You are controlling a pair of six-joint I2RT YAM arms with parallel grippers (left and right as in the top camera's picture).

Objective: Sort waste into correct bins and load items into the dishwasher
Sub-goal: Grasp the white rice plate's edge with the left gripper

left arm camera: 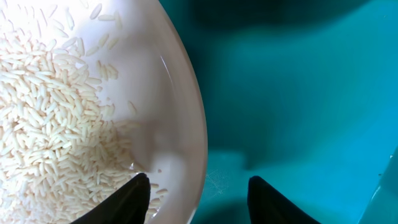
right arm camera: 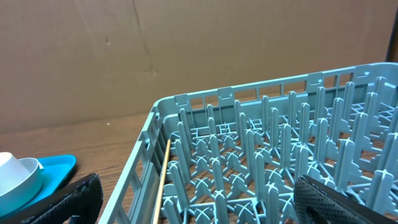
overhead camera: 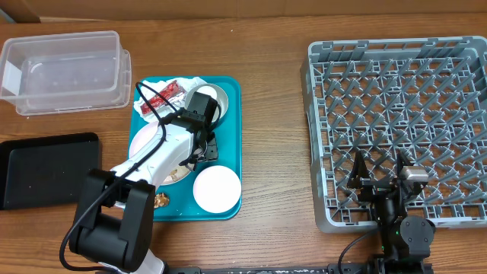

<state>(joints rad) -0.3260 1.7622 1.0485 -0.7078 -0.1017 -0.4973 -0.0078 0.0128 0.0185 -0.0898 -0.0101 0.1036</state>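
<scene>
A pale plate holding loose white rice lies on the teal serving tray. My left gripper is open and straddles the plate's right rim, one finger over the rice and one over the tray. From overhead the left gripper is at the plate. A white napkin, a red wrapper, a grey-green bowl, a white cup and brown lumps share the tray. My right gripper is open and empty over the grey dish rack, as the right wrist view shows.
The clear tub stands at the back left and the black tray at the left edge. A thin wooden stick lies along the rack's left wall. The white cup shows at the far left.
</scene>
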